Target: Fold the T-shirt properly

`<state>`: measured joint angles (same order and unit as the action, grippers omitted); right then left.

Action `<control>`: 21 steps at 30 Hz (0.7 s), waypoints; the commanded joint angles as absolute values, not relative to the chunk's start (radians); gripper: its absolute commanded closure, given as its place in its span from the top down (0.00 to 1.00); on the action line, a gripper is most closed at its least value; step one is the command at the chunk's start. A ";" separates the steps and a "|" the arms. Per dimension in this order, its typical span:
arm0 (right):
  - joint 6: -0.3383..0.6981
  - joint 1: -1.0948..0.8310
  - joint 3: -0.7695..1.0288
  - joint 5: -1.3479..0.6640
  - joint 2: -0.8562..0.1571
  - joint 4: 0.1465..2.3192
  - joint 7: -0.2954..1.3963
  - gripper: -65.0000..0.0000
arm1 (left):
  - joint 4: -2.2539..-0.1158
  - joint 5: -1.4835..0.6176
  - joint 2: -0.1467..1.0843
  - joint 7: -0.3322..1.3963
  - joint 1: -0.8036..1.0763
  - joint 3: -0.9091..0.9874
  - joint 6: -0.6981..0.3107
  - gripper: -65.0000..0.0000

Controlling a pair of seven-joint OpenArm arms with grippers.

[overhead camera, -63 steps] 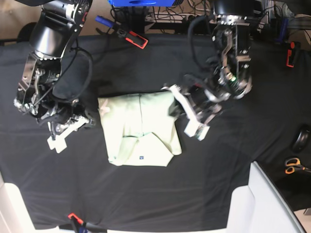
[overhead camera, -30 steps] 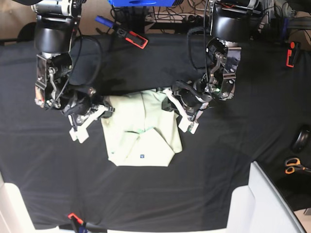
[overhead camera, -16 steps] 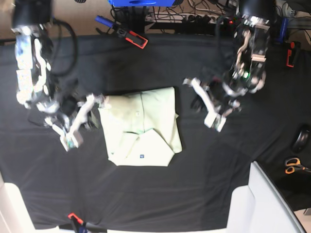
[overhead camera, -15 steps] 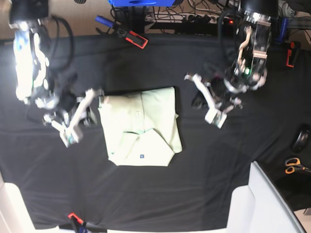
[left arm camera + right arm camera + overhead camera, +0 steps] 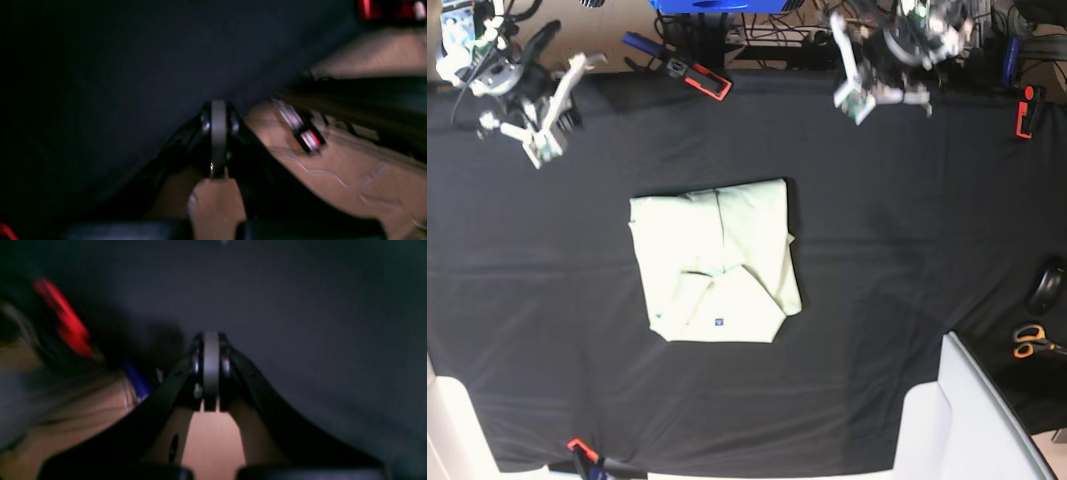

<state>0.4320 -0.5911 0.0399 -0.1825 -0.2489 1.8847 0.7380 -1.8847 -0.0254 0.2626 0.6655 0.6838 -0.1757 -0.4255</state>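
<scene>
While the folded T-shirt lies flat on the black cloth, the left gripper and right gripper hover well apart from it, jaws closed and empty.

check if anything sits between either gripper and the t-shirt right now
Nothing visible does. The T-shirt lies folded mid-table; only bare black cloth separates it from the left gripper and right gripper, both near the far edge.

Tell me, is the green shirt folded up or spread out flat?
Folded. The T-shirt lies as a compact rectangle with layered flaps, no sleeves sticking out.
</scene>
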 commanded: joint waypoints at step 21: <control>0.435 -0.443 -0.090 -0.191 -0.148 0.826 0.510 0.01 | -0.898 -0.030 0.193 0.513 0.427 -0.176 -0.424 0.00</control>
<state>0.4259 -0.4267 -0.0914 -0.1974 -0.1444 0.8085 0.4839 -0.8825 -0.0319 0.1856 0.5003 0.4210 -0.1776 -0.4217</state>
